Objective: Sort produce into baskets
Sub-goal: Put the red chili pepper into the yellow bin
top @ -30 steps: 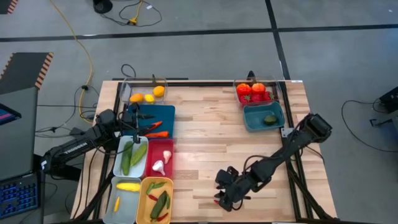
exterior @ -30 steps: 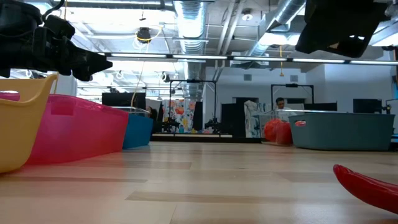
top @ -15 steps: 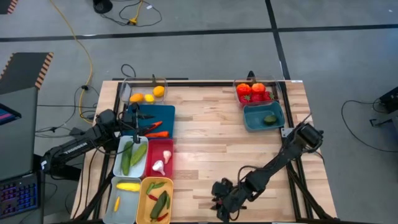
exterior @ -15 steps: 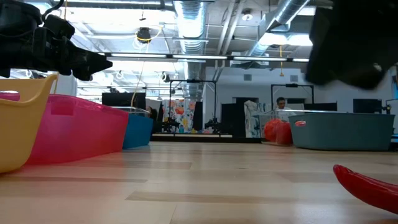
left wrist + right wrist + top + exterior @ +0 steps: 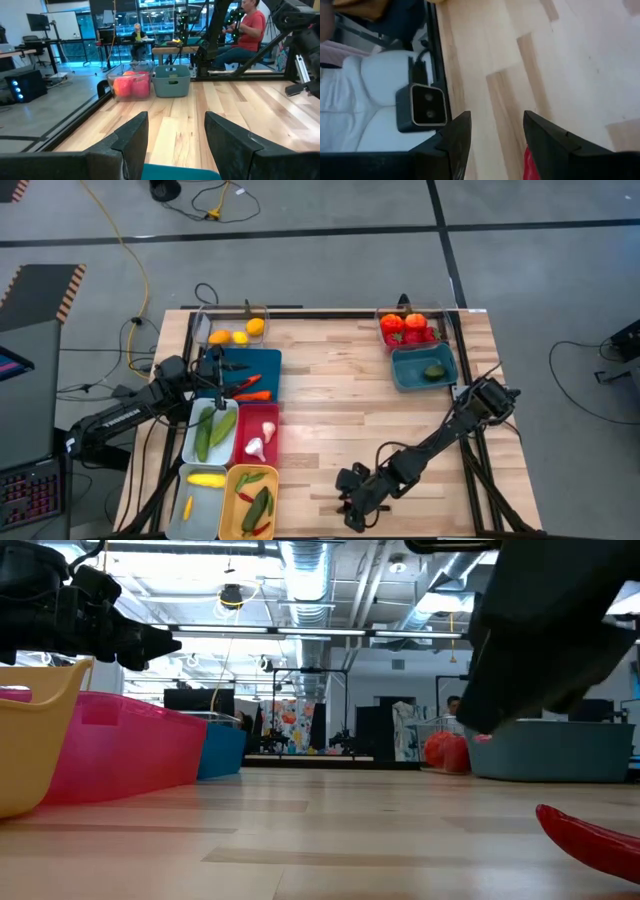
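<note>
Right hand [image 5: 352, 510], half open and empty, hangs above red chilli [image 5: 530, 164].

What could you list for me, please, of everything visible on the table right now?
Clear bin: one, far left corner, holding orange and yellow fruit.
Dark blue bin: one, left side, carrots inside.
White bin: one, green cucumbers inside.
Red bin: one, beside the white one, white garlic inside.
Pale grey-blue bin: one, near left corner, yellow squash inside.
Yellow bin: one, near edge, green and red pieces.
Second clear bin: one, far right, red and orange produce.
Teal bin: one, right side, one green item.
Red chilli: one, loose on the wood.
Left tool: open, over the dark blue bin.
Right tool: open, low by the chilli.
</note>
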Tool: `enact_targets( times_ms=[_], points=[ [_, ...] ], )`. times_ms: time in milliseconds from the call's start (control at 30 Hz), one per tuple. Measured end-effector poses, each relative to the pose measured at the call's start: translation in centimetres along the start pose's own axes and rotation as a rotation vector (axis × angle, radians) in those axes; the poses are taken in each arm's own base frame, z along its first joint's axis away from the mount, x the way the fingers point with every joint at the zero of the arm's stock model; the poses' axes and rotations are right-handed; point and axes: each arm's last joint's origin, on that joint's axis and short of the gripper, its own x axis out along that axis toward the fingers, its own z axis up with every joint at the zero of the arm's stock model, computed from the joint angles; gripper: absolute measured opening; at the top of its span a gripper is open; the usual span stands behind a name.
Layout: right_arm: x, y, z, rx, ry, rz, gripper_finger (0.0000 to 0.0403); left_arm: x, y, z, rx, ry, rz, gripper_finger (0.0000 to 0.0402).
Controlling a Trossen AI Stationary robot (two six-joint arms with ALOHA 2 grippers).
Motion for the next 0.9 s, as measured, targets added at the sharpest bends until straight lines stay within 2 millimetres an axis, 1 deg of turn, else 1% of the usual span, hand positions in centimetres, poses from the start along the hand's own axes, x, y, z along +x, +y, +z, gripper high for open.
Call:
enact_targets(
  times_ms=[233, 367, 500, 633, 733, 900],
  points=[
    [-0.1, -0.4, -1.3, -0.027, 0.073, -0.084, 0.0207, 0.0, 0.0, 0.0, 0.000, 0.000, 0.000, 0.0182],
    [-0.1, -0.2, -1.7, -0.040, 0.068, -0.087, 0.0207, 0.0, 0.0, 0.0, 0.000, 0.000, 0.000, 0.0182],
    [0.1, -0.3, -2.3, -0.057, 0.055, -0.132, 0.0207, 0.0, 0.0, 0.0, 0.000, 0.000, 0.000, 0.0182],
    [0.0, -0.4, -2.2, -0.068, 0.022, -0.160, 0.0207, 0.0, 0.0, 0.0, 0.000, 0.000, 0.000, 0.0182],
    [0.0, -0.2, -2.3, -0.109, 0.016, -0.148, 0.0207, 0.0, 0.0, 0.0, 0.000, 0.000, 0.000, 0.0182],
    [0.0, 0.0, -2.5, -0.116, 0.015, -0.143, 0.0207, 0.0, 0.0, 0.0, 0.000, 0.000, 0.000, 0.0182]
  ],
)
